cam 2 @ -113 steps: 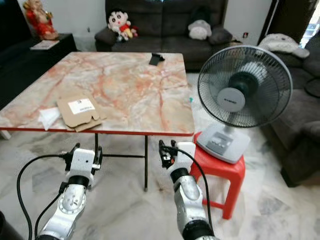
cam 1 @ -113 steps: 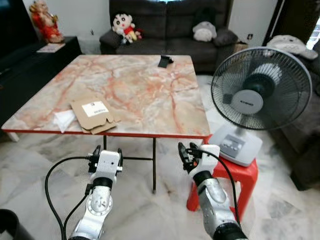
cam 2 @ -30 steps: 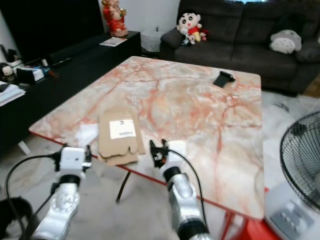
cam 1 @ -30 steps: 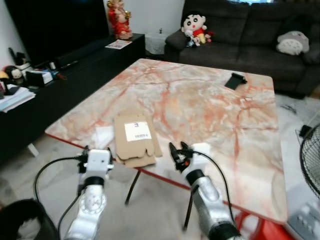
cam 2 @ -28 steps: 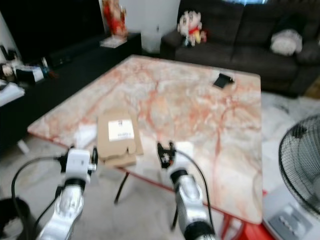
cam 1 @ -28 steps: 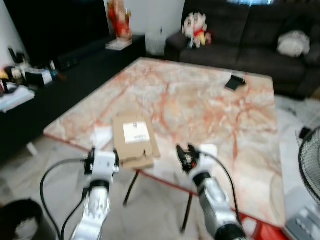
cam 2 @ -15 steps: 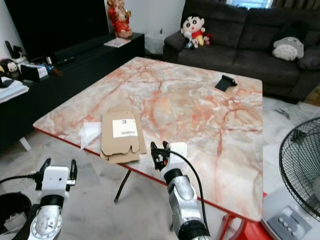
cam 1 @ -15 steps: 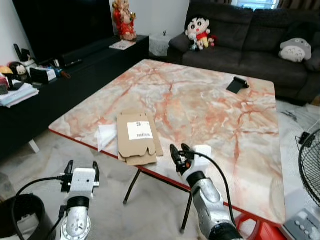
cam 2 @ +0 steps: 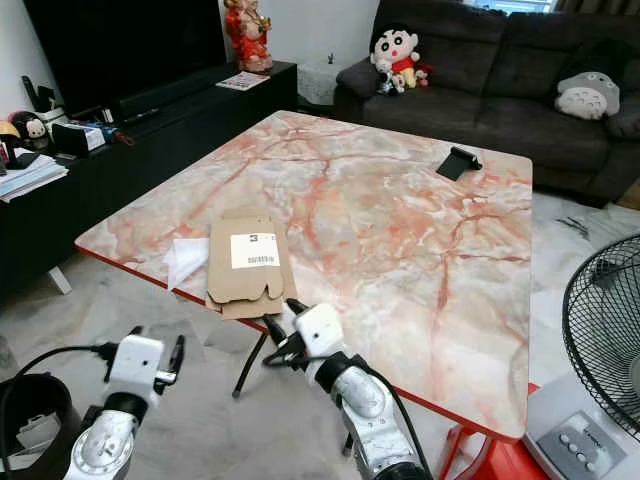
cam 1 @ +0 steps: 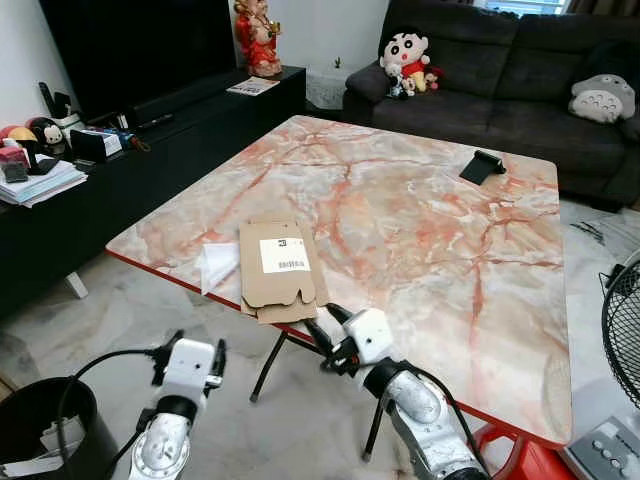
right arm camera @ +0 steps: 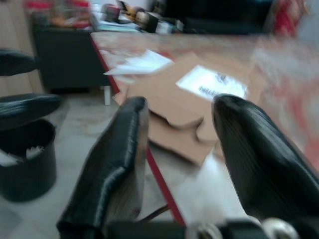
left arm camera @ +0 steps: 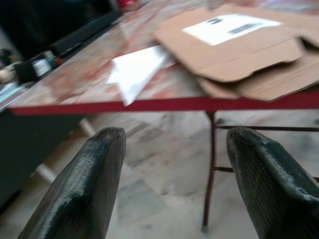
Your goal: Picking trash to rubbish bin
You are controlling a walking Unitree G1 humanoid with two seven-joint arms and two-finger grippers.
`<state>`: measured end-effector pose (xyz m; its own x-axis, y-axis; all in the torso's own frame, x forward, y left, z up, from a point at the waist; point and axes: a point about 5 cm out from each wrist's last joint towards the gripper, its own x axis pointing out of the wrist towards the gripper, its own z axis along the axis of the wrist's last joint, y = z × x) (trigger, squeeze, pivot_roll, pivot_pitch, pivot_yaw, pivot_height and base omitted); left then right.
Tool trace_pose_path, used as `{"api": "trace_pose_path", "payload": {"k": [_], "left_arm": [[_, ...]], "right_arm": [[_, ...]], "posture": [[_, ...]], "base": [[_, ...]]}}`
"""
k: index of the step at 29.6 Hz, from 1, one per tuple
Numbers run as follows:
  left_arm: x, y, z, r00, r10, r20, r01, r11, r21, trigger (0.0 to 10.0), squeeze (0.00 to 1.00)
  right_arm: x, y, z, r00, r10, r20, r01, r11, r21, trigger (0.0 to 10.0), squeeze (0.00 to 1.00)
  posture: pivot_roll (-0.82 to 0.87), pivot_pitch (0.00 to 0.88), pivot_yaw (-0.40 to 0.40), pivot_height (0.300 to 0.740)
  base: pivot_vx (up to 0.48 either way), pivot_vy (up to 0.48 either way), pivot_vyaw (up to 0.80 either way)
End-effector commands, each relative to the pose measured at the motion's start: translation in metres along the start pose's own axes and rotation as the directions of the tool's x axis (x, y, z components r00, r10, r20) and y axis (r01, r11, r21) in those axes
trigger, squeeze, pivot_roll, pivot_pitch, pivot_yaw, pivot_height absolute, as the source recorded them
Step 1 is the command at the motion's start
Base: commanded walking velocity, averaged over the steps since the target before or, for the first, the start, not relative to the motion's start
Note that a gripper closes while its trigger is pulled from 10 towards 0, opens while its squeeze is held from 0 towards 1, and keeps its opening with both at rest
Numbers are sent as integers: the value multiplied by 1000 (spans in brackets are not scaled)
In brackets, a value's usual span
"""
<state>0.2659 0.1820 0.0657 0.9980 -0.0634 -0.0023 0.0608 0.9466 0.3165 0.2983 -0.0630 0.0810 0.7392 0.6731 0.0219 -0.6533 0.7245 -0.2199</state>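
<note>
We see the right gripper (cam 1: 322,326) spread wide, empty, at the counter (cam 1: 420,230) edge just beside the flattened cardboard box (cam 1: 278,268). Left gripper (cam 1: 190,350) also apart, empty, lower over the floor. Right wrist view adds the black rubbish bin (right arm camera: 25,159) beneath; left wrist view shows white paper (left arm camera: 137,70) touching the cardboard.

cardboard (cam 1: 277,267): flattened brown box with a white label, lying flat at the bench's near edge
paper (cam 1: 214,266): white crumpled sheet, touching the cardboard's left side
rubbish bin (cam 1: 40,432): black, on the floor, paper scraps inside
</note>
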Motion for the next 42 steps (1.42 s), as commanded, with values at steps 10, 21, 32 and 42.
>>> {"api": "trace_pose_path", "payload": {"k": [10,21,32,42], "left_arm": [[4,-7,1,991,-125,-46,121,990,-68,10000,0],[12,35,32,948,307,82,-295,946,-131,10000,0],[28,12,47,964,232,129,-215,968,-131,10000,0],[29,6,46,971,201,126,-185,975,-124,10000,0]], "right_arm": [[15,15,18,997,62,44,-58,994,-97,10000,0],[19,-26,13,936,-349,-41,339,867,365,10000,0],[17,-38,16,912,-407,-41,388,827,407,10000,0],[8,-41,11,891,-450,-55,432,806,404,10000,0]], "posture": [[42,53,-26,740],[43,55,-34,740],[26,44,-28,740],[15,26,-22,740]], "base": [[0,0,0],[0,0,0],[0,0,0],[0,0,0]]}}
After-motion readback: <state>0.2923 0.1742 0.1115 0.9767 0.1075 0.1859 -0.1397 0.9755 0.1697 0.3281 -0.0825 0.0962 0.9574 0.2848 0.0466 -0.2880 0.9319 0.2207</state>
